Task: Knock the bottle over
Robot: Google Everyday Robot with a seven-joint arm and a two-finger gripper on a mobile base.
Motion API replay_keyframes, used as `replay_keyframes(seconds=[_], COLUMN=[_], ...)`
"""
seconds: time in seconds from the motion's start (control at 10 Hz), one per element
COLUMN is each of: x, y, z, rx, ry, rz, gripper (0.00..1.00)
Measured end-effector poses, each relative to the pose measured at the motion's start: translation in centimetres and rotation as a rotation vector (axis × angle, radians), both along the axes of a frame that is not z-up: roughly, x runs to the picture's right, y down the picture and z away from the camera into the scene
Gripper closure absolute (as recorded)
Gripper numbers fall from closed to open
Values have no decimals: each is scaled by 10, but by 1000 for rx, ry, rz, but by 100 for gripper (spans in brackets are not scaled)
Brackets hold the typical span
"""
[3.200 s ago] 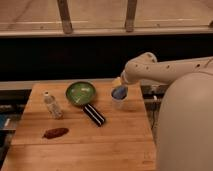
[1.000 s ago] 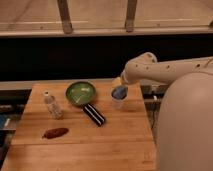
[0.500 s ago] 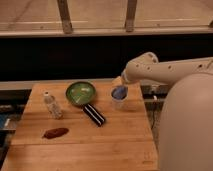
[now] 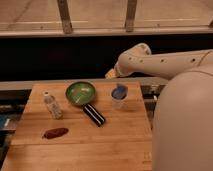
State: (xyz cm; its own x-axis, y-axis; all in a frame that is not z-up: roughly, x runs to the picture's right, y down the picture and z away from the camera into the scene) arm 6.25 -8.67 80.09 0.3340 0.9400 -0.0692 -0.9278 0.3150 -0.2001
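The bottle (image 4: 52,105) is small, slim and clear with a white cap. It stands upright on the left part of the wooden table (image 4: 115,140). My gripper (image 4: 110,74) is at the end of the white arm, above the table's far edge. It hangs behind and above the clear cup with a blue top (image 4: 119,96), well to the right of the bottle and not touching it. The green bowl (image 4: 80,93) lies between the gripper and the bottle.
A black oblong object (image 4: 94,114) lies in front of the bowl. A reddish-brown item (image 4: 55,132) lies near the front left. My white body (image 4: 182,125) fills the right side. A dark ledge and window frame (image 4: 65,20) run behind the table.
The arm has lifted slightly and its end has shifted a little to the left, away from the cup. The bottle and other objects have not moved.
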Motion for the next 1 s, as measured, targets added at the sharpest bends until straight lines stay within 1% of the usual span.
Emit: replay_keyframes(seconds=[0.1,0.2,0.3,0.4,0.6,0.8,0.9,1.0], x=[-22,-35,-56,-77,-124,-168,-185,-199], y=[-6,-8,-10,-10,-3,20,35,47], z=[2,3,5,6,-1,-13,-18,-22], rx=[2,-1,-10,-23,-43,-77,-102,-122], ry=[-30,-53,-93,-136,-231,-333,-372,-399], rz=[-31,-53,-81,-112,-183,-263,-308,-347], gripper=[20,20,20,20,20,20,20,20])
